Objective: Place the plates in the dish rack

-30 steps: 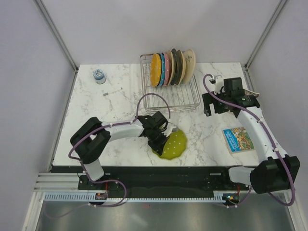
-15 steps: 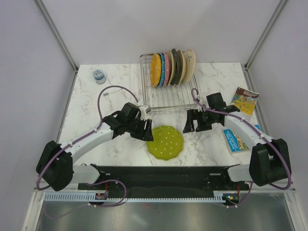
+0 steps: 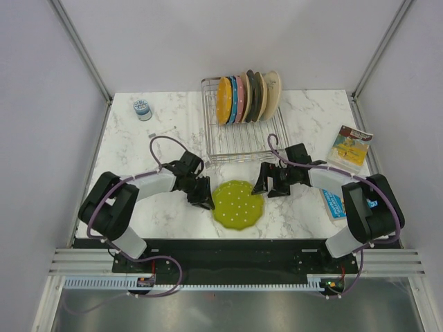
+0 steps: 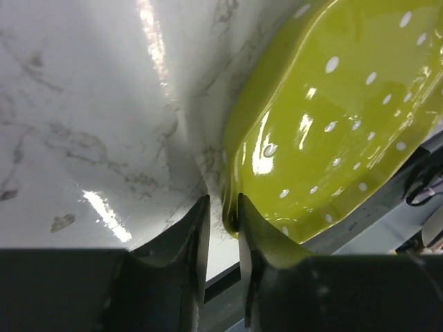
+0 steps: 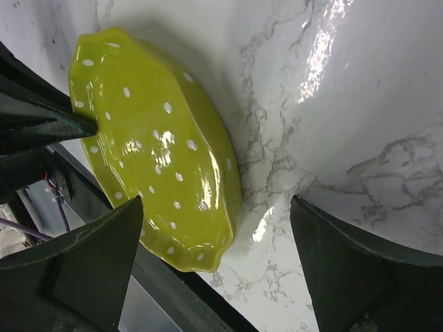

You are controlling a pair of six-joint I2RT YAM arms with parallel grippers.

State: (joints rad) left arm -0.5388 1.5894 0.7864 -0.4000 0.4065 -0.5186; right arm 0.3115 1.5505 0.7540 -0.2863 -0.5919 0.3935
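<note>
The lime green plate (image 3: 239,204) lies flat on the marble near the table's front edge, also seen in the left wrist view (image 4: 332,117) and the right wrist view (image 5: 159,152). My left gripper (image 3: 205,199) is low at its left rim. Its jaws (image 4: 221,200) stand narrowly open around the rim, which rests against one finger with a gap to the other. My right gripper (image 3: 266,181) hovers just right of the plate, wide open (image 5: 216,207), holding nothing. The dish rack (image 3: 246,142) holds the orange (image 3: 223,100), blue (image 3: 232,99) and pink (image 3: 239,98) plates upright.
Plain dark green, beige and cream plates (image 3: 263,93) also stand in the rack. Two colourful books (image 3: 351,144) (image 3: 336,200) lie at the right. A small round blue-grey object (image 3: 142,108) sits at the back left. The black front rail (image 3: 221,245) runs just below the green plate.
The green plate, tilted up in the left gripper a second ago, now lies flat. The left gripper opened, drew back, then returned to the rim and narrowed. The right arm swung in beside the plate.
</note>
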